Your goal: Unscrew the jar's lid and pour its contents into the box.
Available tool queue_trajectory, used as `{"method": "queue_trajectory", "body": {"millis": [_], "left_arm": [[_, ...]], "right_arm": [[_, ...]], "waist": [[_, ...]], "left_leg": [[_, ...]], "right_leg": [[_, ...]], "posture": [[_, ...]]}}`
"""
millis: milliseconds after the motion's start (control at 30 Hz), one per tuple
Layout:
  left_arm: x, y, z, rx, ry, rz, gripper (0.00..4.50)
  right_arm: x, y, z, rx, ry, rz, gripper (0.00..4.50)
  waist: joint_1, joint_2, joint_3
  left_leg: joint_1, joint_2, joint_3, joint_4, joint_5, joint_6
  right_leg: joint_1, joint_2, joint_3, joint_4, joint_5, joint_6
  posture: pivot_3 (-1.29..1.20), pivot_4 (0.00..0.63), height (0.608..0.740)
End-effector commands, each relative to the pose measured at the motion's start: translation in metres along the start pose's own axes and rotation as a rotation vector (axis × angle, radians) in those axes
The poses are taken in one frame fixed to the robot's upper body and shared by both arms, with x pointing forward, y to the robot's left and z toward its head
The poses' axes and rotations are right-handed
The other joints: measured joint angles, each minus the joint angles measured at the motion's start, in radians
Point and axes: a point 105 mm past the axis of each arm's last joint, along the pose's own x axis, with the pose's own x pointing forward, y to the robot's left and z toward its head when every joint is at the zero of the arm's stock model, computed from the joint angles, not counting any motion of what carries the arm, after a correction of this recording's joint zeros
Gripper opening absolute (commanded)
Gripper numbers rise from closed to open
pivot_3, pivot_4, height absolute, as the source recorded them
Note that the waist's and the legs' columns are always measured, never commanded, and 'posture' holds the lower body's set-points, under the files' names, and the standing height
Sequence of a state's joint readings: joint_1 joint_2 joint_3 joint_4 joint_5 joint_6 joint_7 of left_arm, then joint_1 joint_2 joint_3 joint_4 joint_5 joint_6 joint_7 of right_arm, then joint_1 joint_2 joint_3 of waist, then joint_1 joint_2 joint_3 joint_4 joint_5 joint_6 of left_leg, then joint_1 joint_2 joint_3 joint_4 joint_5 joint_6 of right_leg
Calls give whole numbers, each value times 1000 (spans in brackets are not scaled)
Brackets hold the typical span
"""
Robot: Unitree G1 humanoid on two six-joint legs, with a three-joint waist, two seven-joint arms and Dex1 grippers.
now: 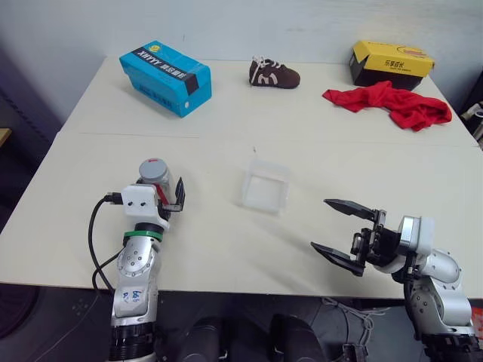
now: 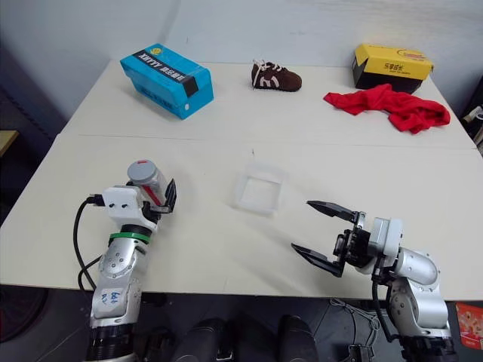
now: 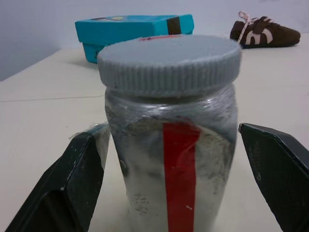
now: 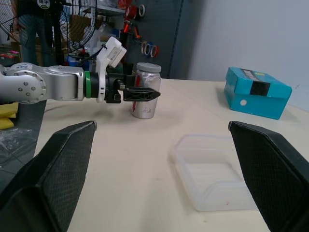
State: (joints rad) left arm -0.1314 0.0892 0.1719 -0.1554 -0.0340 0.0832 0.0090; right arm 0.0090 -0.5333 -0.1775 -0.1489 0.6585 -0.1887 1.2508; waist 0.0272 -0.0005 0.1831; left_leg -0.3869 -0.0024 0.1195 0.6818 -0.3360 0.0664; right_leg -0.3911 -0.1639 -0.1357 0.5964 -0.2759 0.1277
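meanwhile, my left end effector (image 1: pixel 170 197) stood wide around the jar (image 1: pixel 156 178), not gripping; my right end effector (image 1: pixel 341 234) gaped empty. closing off-centre risked toppling the jar.

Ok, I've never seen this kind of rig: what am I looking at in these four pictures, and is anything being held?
It is a two-armed humanoid robot at a white table. Two pictures come from its head cameras, looking down; the other two from cameras on each wrist. The left gripper stands open around the jar, lid on, without clamping it. The right gripper is open, holding nothing. The clear box lies mid-table. At the back lie a blue box, a brown shoe, a red cloth and a yellow-and-black shoebox.
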Motion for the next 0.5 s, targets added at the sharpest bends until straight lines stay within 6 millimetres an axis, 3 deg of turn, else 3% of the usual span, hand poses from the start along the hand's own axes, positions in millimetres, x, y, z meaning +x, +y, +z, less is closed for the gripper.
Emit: {"method": "queue_trajectory", "body": {"millis": [33,233,400,500], "left_arm": [[7,-5,8,13,-52,-8,4073],[20,-10,12,9,-100,-58,2323],[17,4,20,41,-141,-83,2314],[14,-4,43,-8,-227,-300,2314]], "right_arm": [[-6,-2,11,-47,-6,-18,4500],[-7,1,13,-32,0,-23,4500],[0,-3,21,-21,-10,-46,4500],[23,-17,34,50,-6,-69,4500]], "waist": [[1,0,0],[0,0,0],[-4,0,0],[-8,0,0]], "left_leg": [[0,0,0,0,0,0],[0,0,0,0,0,0],[0,0,0,0,0,0],[0,0,0,0,1,-1]], "right_leg": [[0,0,0,1,0,0],[0,0,0,1,0,0],[-1,0,-1,4,0,0],[-1,-1,0,5,0,0]], "posture": [[0,150,740],[0,150,740],[0,150,740],[0,150,740]]}}
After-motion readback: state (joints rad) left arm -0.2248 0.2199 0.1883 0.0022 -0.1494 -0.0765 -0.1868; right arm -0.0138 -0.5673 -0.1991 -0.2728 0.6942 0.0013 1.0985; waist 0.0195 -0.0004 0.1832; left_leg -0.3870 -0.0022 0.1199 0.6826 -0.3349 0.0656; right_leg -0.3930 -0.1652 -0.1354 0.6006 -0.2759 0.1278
